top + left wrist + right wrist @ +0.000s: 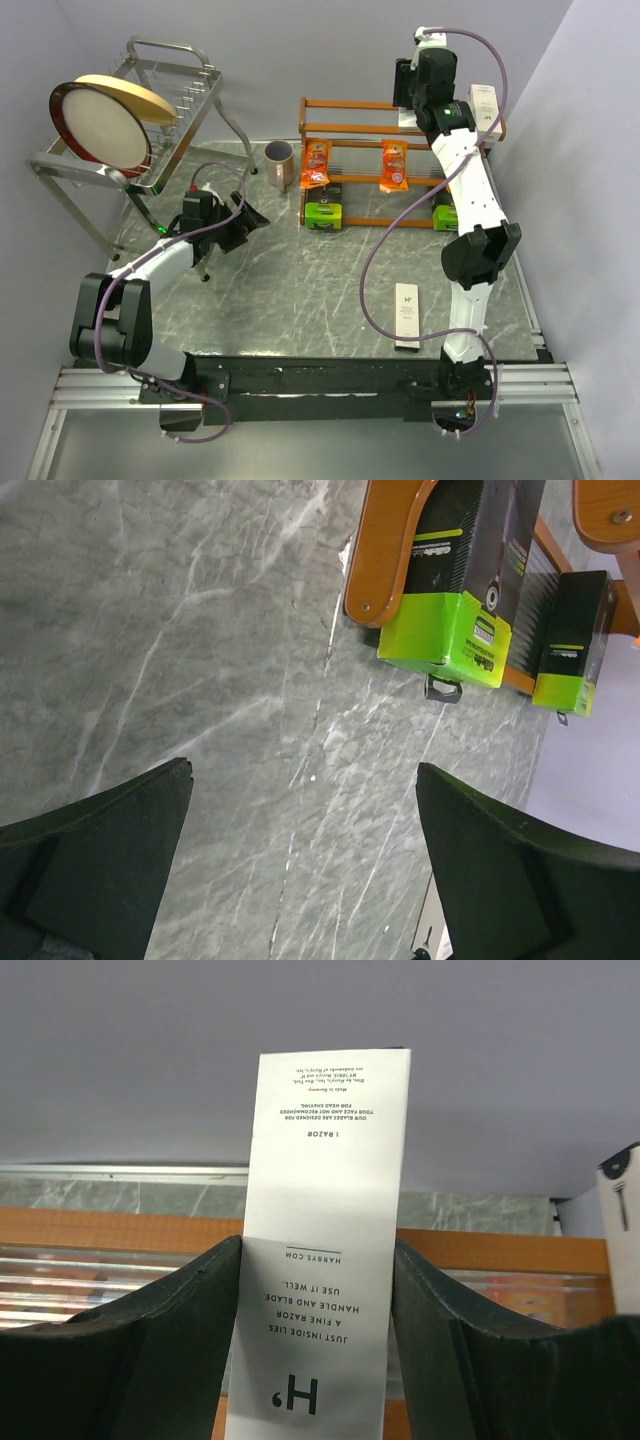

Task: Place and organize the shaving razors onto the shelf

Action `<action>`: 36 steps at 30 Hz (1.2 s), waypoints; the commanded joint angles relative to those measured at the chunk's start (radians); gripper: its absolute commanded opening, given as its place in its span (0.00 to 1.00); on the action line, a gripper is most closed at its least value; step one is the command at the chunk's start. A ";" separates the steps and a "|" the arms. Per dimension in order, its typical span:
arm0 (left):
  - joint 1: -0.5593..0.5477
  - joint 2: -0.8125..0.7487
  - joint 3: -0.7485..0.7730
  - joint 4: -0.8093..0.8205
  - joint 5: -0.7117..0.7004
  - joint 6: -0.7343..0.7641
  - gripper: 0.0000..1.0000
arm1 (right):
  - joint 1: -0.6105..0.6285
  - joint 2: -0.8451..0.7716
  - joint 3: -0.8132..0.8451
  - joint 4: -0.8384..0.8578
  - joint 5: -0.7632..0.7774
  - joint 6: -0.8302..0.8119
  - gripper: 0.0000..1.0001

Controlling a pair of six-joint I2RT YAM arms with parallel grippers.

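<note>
- The right wrist shows us the right gripper [318,1260] clamping a white box [328,1160].
- Our left gripper [303,770] is spread wide; lime-green pack [442,638] at one o'clock.

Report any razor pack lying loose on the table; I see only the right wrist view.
Observer: Besides your held white box, one loose white box lies flat at the near right of the table.
Operator: Give me the left claw's state.
Observer: The left claw is open and empty, over bare table left of the shelf.
Operator: List the lower tiers.
Observer: Two orange packets on the middle tier, green packs on the lowest.
</note>
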 commanded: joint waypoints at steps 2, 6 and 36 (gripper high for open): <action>0.002 0.014 0.029 0.047 0.014 -0.005 0.99 | -0.006 0.015 -0.002 -0.005 -0.015 0.033 0.61; 0.002 0.024 0.034 0.050 0.023 -0.020 1.00 | -0.005 0.005 -0.024 -0.005 -0.011 0.067 0.61; 0.000 0.058 0.055 0.075 0.017 -0.020 1.00 | 0.001 -0.044 -0.113 -0.030 0.026 0.142 0.65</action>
